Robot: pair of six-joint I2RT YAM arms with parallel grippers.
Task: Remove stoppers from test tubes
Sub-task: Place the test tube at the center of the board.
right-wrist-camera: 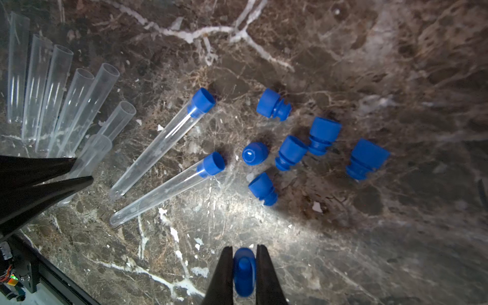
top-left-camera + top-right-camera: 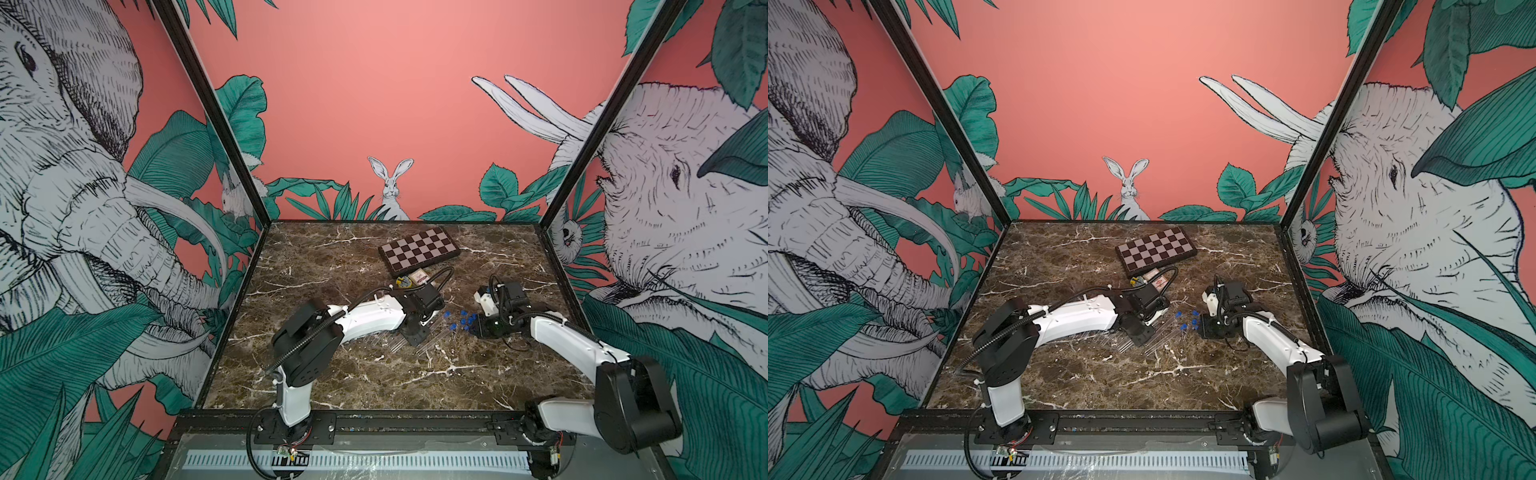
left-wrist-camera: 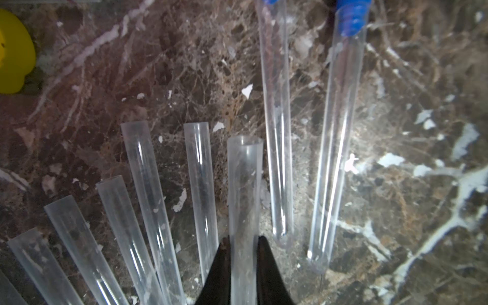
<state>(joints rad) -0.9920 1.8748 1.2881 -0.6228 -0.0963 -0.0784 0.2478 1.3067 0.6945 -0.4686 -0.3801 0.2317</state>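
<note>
Black fingers of the left gripper (image 3: 244,239) are closed on a clear held test tube (image 3: 244,190), on the robot's side of the chessboard (image 2: 419,251) and roughly in line with it. The tube's mouth is open, with no plug. It seems to ride slightly above the tabletop, though the wrist view does not settle this. Black fingers of the right gripper (image 1: 244,249) are likewise closed, clamping one blue held stopper (image 1: 244,272) between them, free of any tube. This gripper stands nearer the robot than the chessboard, off the end on the robot's right.

Six open test tubes (image 3: 150,200) lie fanned on the marble tabletop (image 2: 332,374) beside the held one, mouths unplugged, some touching along their sides. In both top views they sit nearer the robot than the chessboard, well apart from it and partly under the left arm.

Two stoppered test tubes (image 1: 158,148) lie side by side but apart, farther toward the chessboard's right end than the fan. Each has a blue plug seated in its mouth, and the plugged ends are the ends nearer the chessboard.

Six loose stoppers (image 1: 290,151) lie clustered just past those plugged ends, most on their sides and clear of every tube, well short of the chessboard.

A yellow object (image 2: 403,282) sits just beside the chessboard's near edge, between the chessboard and the left arm's wrist.
</note>
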